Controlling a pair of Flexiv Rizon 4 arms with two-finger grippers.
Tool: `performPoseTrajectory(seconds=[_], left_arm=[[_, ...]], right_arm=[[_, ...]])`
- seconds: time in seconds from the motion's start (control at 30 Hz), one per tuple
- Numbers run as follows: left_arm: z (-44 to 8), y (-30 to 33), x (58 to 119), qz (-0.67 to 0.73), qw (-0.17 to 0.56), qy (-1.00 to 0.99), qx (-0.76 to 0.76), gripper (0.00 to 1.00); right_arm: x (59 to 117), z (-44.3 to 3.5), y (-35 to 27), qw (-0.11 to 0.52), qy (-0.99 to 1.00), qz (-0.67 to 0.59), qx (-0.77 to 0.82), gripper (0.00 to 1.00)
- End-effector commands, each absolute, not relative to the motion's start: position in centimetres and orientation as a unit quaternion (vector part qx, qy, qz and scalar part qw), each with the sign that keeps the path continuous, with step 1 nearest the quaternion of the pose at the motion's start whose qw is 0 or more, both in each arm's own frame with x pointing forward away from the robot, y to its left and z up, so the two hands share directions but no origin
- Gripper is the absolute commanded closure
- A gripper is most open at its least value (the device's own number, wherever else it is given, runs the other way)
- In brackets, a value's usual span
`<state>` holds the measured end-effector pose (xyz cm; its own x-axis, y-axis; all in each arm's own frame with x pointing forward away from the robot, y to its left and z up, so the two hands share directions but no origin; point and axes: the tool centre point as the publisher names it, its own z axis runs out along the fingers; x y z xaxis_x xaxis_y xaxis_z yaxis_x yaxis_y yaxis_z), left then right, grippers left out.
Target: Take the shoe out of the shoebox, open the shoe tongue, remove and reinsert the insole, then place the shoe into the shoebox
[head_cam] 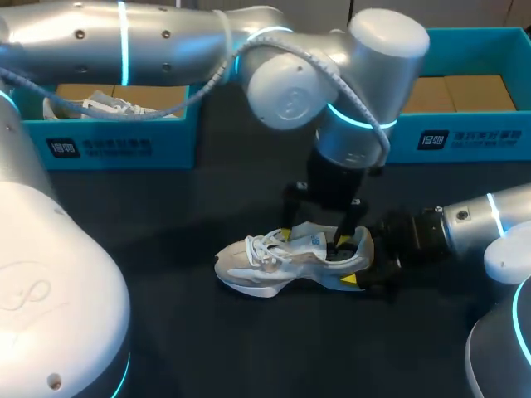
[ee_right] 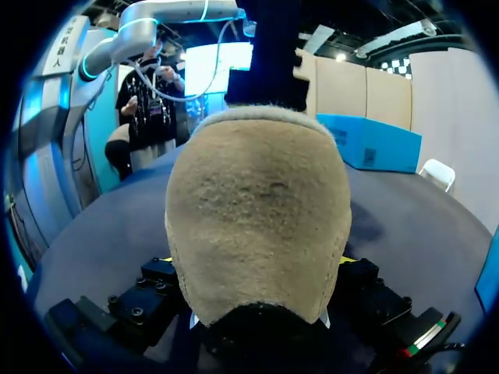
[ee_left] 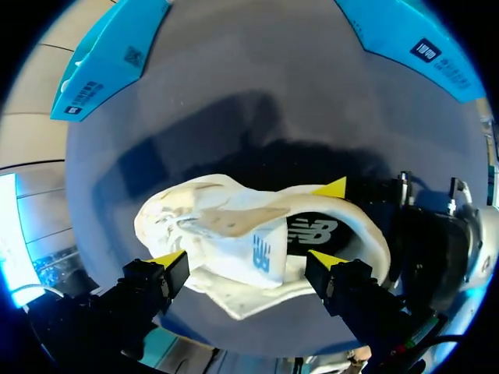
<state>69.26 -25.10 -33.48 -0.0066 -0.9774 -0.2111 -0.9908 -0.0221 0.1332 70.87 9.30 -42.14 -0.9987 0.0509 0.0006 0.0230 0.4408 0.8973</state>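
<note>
Shoe [head_cam: 274, 264]: pale grey-white trainer with white laces. It lies on its sole on the dark worktop [head_cam: 249, 348], out of both boxes and near the middle. The toe points toward my left side and the heel toward my right

Tongue [ee_left: 261, 251]: pale, with a blue mark. It stands up over the opening, between the left gripper's two yellow tips and apart from both

Insole [ee_left: 312, 231]: dark. It is seen inside the shoe opening, behind the tongue

Left gripper [ee_left: 248, 259]: its arm comes in from my left and reaches past the middle, and it hangs straight down over the shoe. Jaws released and spread wide along the shoe's length, one tip over the laces and one at the collar

Right gripper [head_cam: 365, 269]: low and level at the shoe's heel end. Jaws clenched on the heel, one on each side; in the right wrist view the tan heel fills the space ahead

Left shoebox [head_cam: 116, 148]: blue, at the far left edge. It holds a second pale shoe [head_cam: 99, 106]

Right shoebox [head_cam: 465, 137]: blue, at the far right edge, showing a bare brown floor
</note>
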Motion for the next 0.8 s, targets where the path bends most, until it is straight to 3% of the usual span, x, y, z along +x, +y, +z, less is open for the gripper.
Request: performPoseTrajectory(seconds=[0.03, 0.8], left_arm=[[-34.9, -25.9, 69.6, 0.152, 0.045, 0.695, -0.701, 0.0], [-34.9, -23.8, 68.8, 0.23, 0.081, 0.685, -0.687, 0.0]], right_arm=[[71.0, -42.2, 9.3, 0.013, 0.85, 0.527, 0.022, 1.0], [71.0, -42.2, 9.3, 0.013, 0.85, 0.527, 0.022, 1.0]])
